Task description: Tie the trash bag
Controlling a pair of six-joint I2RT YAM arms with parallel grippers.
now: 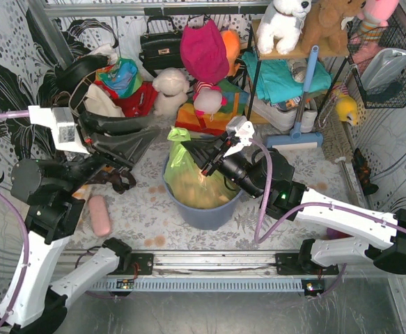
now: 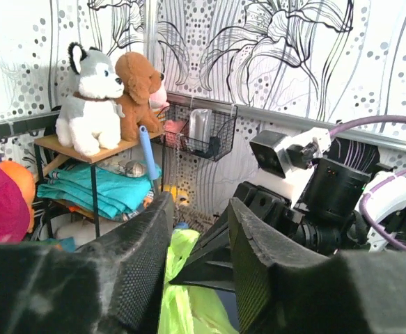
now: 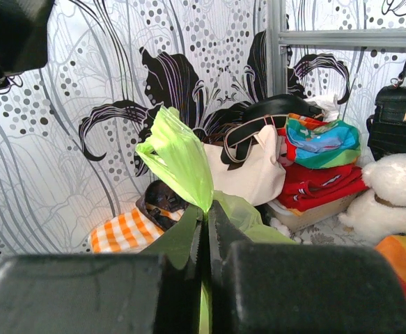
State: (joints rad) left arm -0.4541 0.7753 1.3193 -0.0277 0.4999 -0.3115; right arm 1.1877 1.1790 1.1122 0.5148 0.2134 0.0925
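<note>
Judging the trash bag [image 3: 178, 156] thin, limp and slippery, I clench my right tool [image 3: 206, 224] on its bunched flap above the bin [image 1: 209, 212], left tool [image 2: 199, 209] parted, empty.

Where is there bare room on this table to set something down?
Bare cloth lies between the pink case and the blue bin, and right of the bin, in front of the mop head. The back is crowded with bags, clothes and plush toys.
</note>
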